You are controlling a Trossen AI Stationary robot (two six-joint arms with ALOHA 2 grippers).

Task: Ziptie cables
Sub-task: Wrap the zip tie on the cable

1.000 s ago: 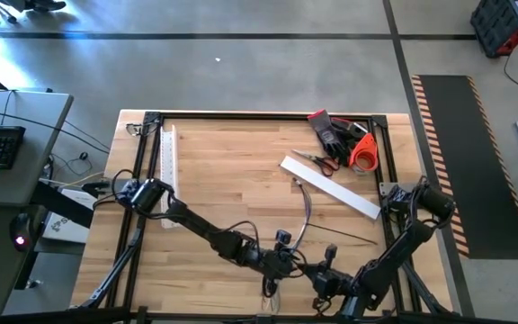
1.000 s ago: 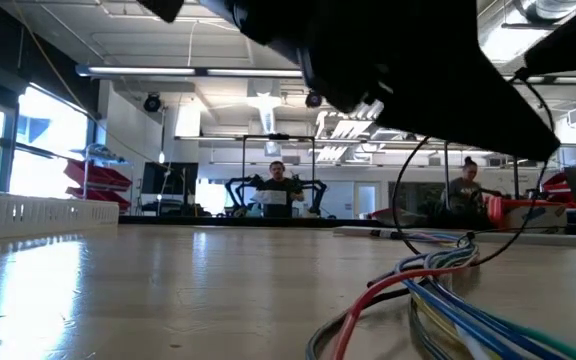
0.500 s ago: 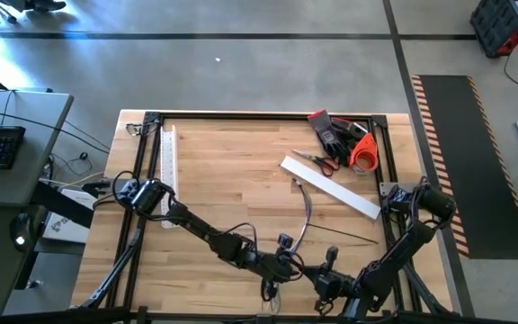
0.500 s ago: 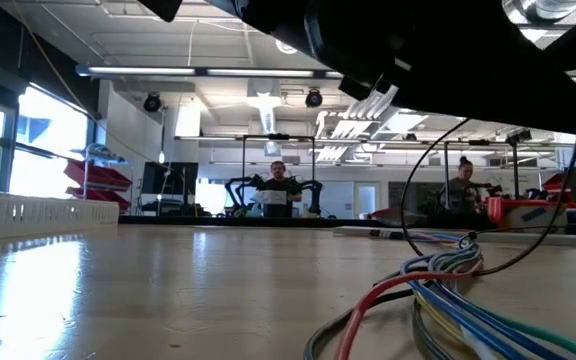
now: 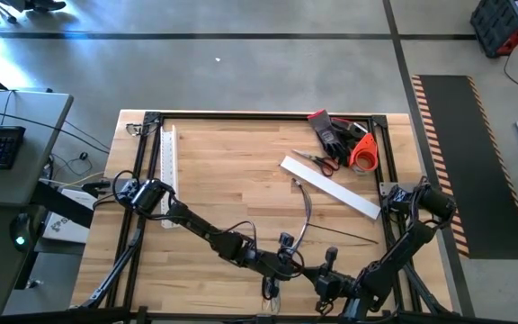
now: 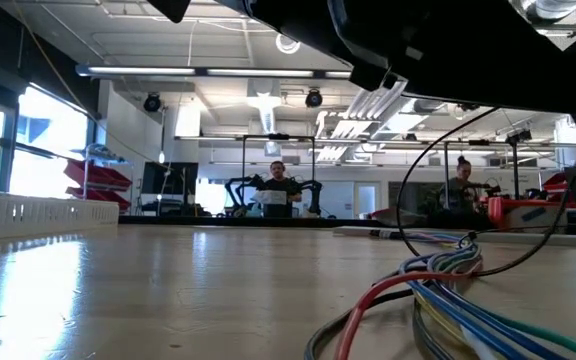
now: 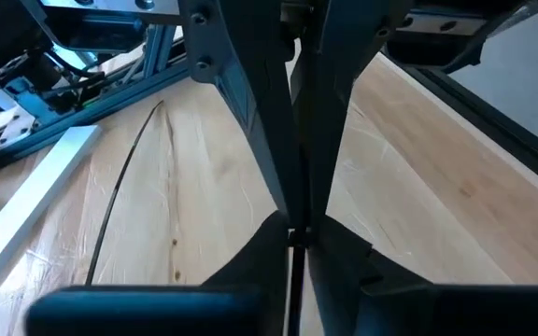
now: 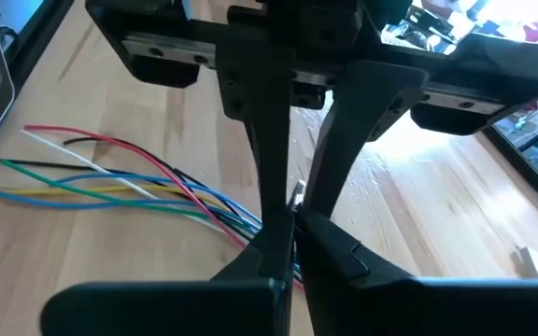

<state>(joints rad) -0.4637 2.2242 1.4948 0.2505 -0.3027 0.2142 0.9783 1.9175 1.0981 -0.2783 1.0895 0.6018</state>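
Observation:
The cables (image 5: 272,286) lie as a loose bunch of coloured wires near the table's front edge, also in the low view (image 6: 438,290) and the right wrist view (image 8: 129,182). A thin dark ziptie (image 6: 401,200) stands over them in a wide loop, both ends rising toward my grippers. My left gripper (image 5: 288,263) and my right gripper (image 5: 324,270) face each other just above the bunch, both shut. A second ziptie (image 5: 344,234) lies flat on the wood to the right. My left gripper pinches a thin dark strip of the ziptie (image 7: 293,245) between its two fingers, which slant down from the table's left. The ziptie hangs down from the hold to the cables on the table. My right gripper is shut, slanting down from the table's right. A small pale piece (image 8: 295,194) shows between its fingers. Its own fingers hide which part of the ziptie it has.
A white duct (image 5: 329,186) lies slantwise at the right middle, and a slotted white strip (image 5: 167,162) lies along the left frame. Scissors (image 5: 317,160), dark gloves (image 5: 331,130) and an orange roll (image 5: 362,153) crowd the far right corner. People sit in the room beyond.
In the low view the ziptie's loop has spread wider toward the right. The dark bulk of my grippers above it has shifted right and up. The cables have stayed where they were.

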